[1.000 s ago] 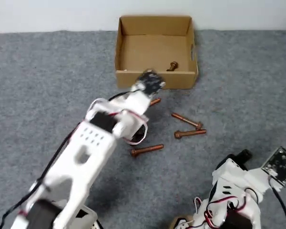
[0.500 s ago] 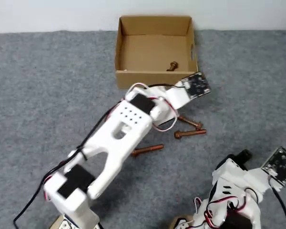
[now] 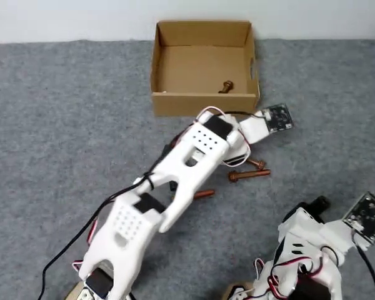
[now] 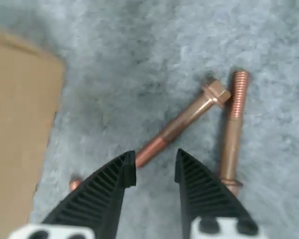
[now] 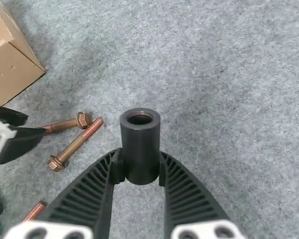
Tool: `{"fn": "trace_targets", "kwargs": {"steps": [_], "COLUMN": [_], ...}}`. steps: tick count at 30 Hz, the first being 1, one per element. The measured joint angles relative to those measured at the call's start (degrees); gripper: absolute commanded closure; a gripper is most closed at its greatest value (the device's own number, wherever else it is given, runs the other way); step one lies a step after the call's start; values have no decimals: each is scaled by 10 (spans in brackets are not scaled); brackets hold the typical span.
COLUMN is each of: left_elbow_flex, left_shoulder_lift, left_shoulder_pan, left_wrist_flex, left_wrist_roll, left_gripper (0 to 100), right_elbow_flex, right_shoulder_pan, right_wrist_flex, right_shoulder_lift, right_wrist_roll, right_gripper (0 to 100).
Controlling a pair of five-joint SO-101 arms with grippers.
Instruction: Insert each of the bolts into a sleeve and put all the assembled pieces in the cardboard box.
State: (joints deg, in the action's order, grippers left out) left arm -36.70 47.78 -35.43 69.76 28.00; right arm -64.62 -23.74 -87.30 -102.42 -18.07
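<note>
Two pincers work over our grey carpet (image 3: 56, 125). Our left pincer (image 4: 155, 158) has its jaws apart. One copper bolt (image 4: 184, 119) lies just ahead of the fingertips, plain end nearest them and head pointing away. A second bolt (image 4: 231, 134) rests beside the pincer, near the first bolt's head. The cardboard box (image 4: 17, 124) stands close on the pincer's other side. Our right pincer (image 5: 139, 167) is clamped on a black sleeve (image 5: 139, 139), well apart from both bolts. One piece (image 3: 225, 86) lies inside the box.
</note>
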Motion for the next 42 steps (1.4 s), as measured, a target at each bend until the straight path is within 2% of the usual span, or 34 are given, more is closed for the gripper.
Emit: {"fn": "trace_targets", "kwargs": {"steps": [9,16,22,30,36,42], "left_elbow_flex": [-280,-425,-445,-445,-450,-450], "left_shoulder_lift": [182,271,275,276,276,276], "left_shoulder_pan": [-24,-32,-39,-59,-61,-72], "left_wrist_flex": [123,157,161,183,246,285], "left_wrist_roll": [31,33,36,121,184,203], "left_gripper": [859,859,862,863,863,863], "right_elbow_flex": [0,0,0,0,0,0], "right_shoulder_pan": [0,0,0,0,0,0], "right_wrist_flex": [0,0,0,0,0,0], "right_shoulder_lift": [0,0,0,0,0,0], "right_wrist_roll": [0,0,0,0,0,0], "right_gripper": [991,991,991,991,991,991]}}
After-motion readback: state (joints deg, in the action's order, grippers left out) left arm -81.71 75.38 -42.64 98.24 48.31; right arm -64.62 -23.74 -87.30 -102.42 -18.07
